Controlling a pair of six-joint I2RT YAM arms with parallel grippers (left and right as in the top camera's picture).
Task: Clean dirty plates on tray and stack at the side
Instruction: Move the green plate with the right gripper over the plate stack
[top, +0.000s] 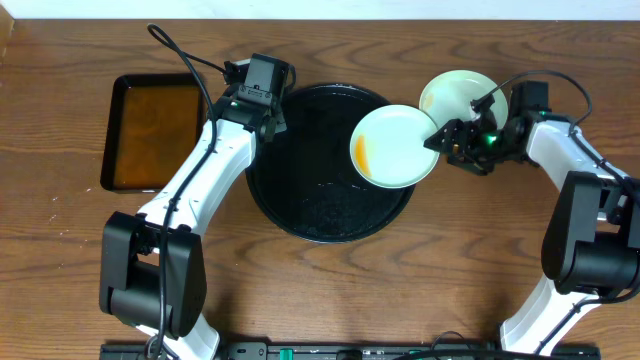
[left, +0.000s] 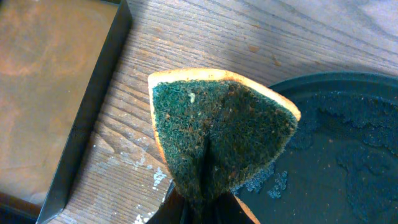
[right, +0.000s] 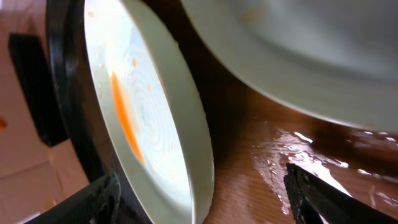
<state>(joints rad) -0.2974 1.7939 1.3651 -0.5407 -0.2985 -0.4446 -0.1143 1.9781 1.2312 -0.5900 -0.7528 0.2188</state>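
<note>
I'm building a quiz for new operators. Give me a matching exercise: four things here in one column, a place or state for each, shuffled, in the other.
1. green-and-yellow scouring sponge
2. pale mint round plate
3. pale yellow round plate
4. rectangular black pan

A. on the wooden table, off the round black tray
B. holds brownish liquid
C. pinched in the left gripper
D. orange smear, across the tray's right rim

Pairs: 1-C, 2-D, 3-A, 4-B
</note>
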